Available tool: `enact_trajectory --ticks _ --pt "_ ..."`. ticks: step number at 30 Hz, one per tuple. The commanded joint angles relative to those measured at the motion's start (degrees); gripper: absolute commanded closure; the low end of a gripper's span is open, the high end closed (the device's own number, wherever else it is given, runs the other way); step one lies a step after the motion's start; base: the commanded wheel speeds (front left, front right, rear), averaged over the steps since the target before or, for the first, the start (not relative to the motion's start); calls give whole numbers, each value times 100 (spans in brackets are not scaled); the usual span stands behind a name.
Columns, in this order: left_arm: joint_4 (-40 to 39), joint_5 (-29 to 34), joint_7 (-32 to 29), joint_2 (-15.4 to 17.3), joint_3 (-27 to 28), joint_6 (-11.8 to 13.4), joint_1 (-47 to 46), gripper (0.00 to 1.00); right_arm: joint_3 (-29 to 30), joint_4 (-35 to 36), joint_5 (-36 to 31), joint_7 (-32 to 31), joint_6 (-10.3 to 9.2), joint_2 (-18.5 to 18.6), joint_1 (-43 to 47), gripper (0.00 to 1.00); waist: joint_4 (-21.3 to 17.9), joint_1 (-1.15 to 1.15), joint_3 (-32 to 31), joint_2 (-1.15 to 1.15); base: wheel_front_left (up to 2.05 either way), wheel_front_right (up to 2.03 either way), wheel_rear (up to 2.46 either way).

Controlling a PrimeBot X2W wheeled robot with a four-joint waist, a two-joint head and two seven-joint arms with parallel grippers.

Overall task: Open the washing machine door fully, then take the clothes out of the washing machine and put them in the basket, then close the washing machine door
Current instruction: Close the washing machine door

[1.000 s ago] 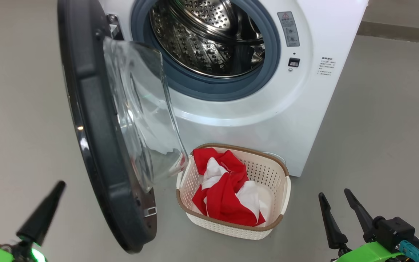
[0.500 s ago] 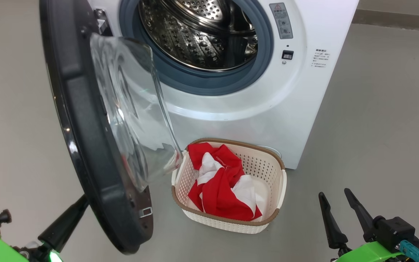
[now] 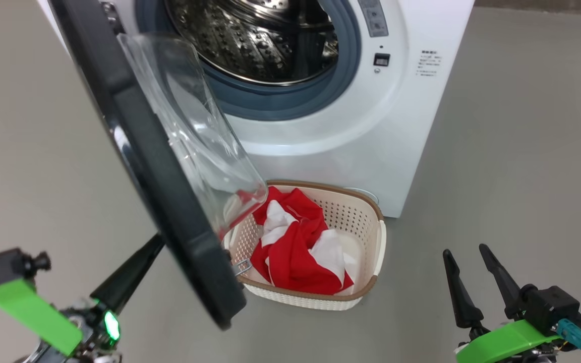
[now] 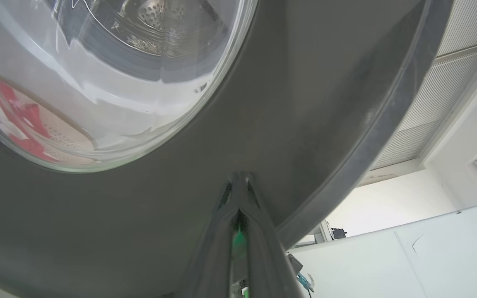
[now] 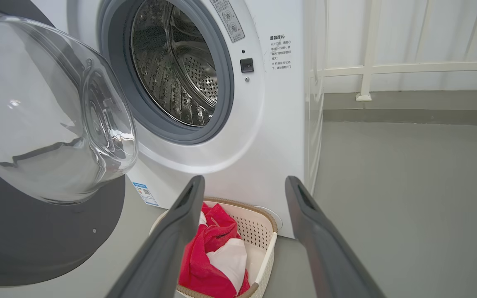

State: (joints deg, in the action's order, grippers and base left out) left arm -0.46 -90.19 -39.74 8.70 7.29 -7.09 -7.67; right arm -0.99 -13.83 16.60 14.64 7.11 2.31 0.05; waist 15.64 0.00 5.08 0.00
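Head view: one left gripper [image 3: 155, 243], fingers pressed together and empty, tips at the outer face of one washing machine door [image 3: 169, 201]. The door stands half open, glass bowl facing right. One basket [image 3: 331, 187] in front of the washing machine [image 3: 351, 151] holds one heap of clothes [image 3: 295, 247]. One right gripper [image 3: 464, 252], fingers spread, empty.

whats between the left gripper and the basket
The open washing machine door: in the head view its black rim stands between the left gripper and the basket.
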Motion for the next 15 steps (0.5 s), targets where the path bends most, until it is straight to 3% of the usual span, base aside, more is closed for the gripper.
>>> enact_trajectory --ticks 1,15 --pt "-205 133 83 25 97 -40 -405 100 -111 167 -27 36 37 56 -248 0 -119 0 113 0 0 0 0" --pt "107 678 1376 134 -823 -40 -1421 100 75 290 -53 36 37 56 -579 0 -697 0 625 0 0 0 0"
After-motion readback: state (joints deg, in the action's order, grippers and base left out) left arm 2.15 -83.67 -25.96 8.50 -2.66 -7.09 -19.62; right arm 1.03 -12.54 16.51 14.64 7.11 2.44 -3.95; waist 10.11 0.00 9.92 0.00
